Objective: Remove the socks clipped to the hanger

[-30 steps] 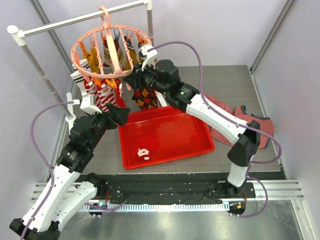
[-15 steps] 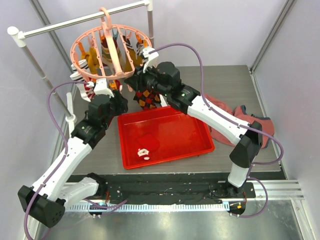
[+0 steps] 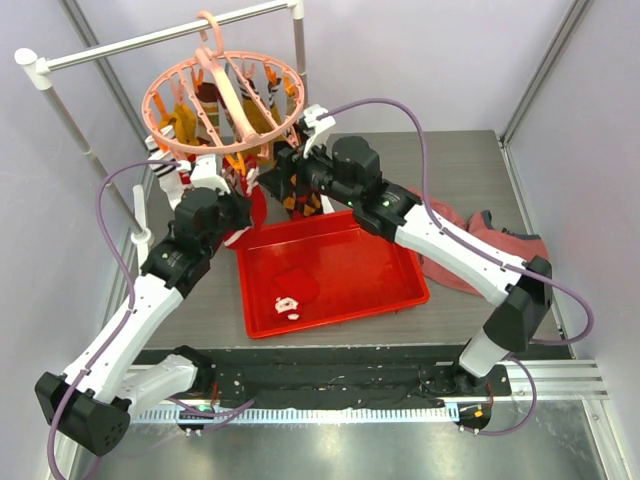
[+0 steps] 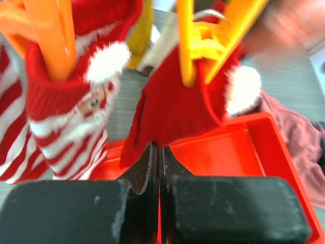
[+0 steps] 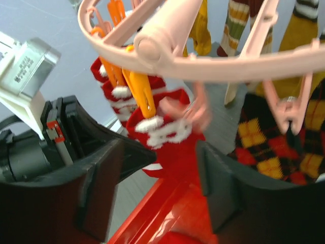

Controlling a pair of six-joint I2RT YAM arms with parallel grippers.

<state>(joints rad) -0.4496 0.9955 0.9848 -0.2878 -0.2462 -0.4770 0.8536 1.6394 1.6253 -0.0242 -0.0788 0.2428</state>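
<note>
The round pink hanger (image 3: pixel 215 100) hangs from the rail with several socks on its pegs. My left gripper (image 4: pixel 157 147) is shut on the lower edge of a red sock with white pompoms (image 4: pixel 172 107), which a yellow peg (image 4: pixel 203 40) still holds. A red-and-white striped sock (image 4: pixel 66 132) hangs to its left on an orange peg (image 4: pixel 53 35). My right gripper (image 5: pixel 162 173) is open under the hanger's ring (image 5: pixel 203 63), its fingers apart on either side of that red sock (image 5: pixel 172 147) without touching it. An argyle sock (image 5: pixel 264 147) hangs to the right, mustard socks (image 5: pixel 299 40) behind.
A red tray (image 3: pixel 400 285) lies below the hanger and holds a small red sock (image 3: pixel 295 290). A reddish-pink cloth (image 3: pixel 500 245) lies right of the tray. The white rail (image 3: pixel 150 40) and its posts stand at the back left.
My left arm moved to the hanger and its jaws shut on the red sock's edge. My right gripper opened and drew back to the right. The hanger swung slightly.
</note>
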